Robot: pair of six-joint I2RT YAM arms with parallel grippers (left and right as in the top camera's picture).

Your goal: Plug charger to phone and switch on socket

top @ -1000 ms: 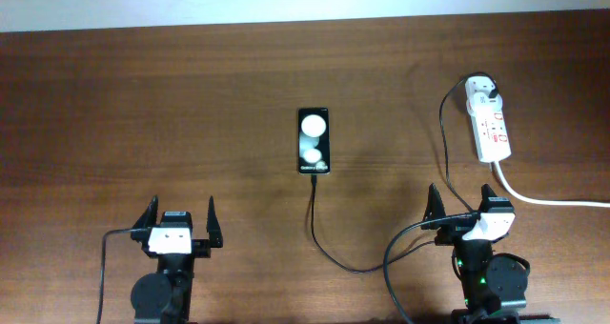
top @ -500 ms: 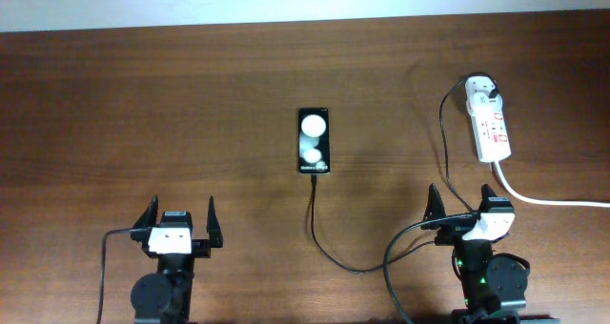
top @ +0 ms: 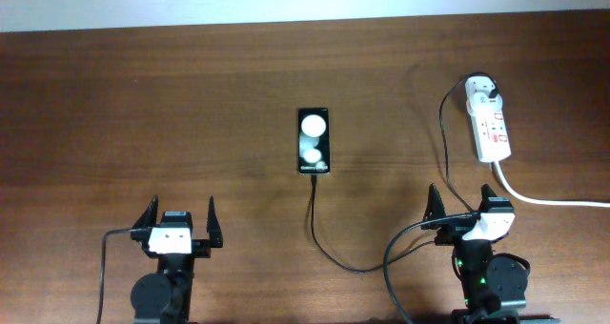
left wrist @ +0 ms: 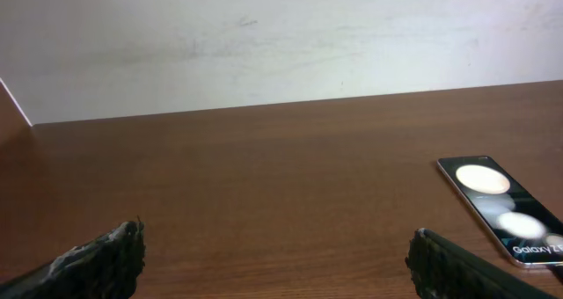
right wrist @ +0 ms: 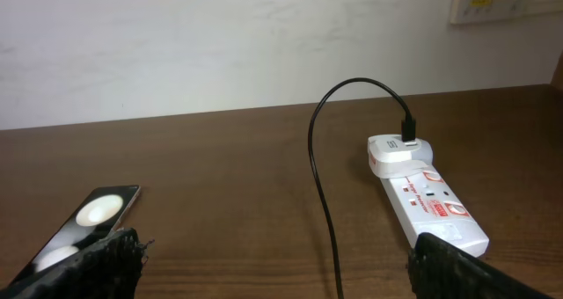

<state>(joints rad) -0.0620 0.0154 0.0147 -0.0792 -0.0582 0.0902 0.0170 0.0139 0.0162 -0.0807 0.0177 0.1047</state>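
Brown wood grain first, overhead: looking down on the tabletop [top: 143, 105] and finding the phone [top: 314, 140] lying flat near the middle, glossy face up, two white round spots showing. Tracing the charger [top: 319, 243], a thin black cable, from the phone's near short edge, looping toward the right arm, then rising to a white adapter [top: 484, 88] sitting in the far end of the socket [top: 492, 131]. Noting the socket lying well right of the phone, red marks on its face, thick white cord [top: 543, 198] trailing off to the right. Finding the left gripper [top: 181, 208] and right gripper [top: 460, 205] at the near edge, both with jaws spread wide, gripping nothing, well apart from phone and socket.

Switching to the left wrist: peering between released jaws at the phone [left wrist: 506, 209] lying ahead to the right.

Switching to the right wrist: seeing jaws parted and holding nothing, the phone [right wrist: 84, 224] ahead on the left, the socket [right wrist: 431, 207] ahead on the right, the black cable arching up out of the adapter [right wrist: 398, 154]. Failing to make out the switch position.
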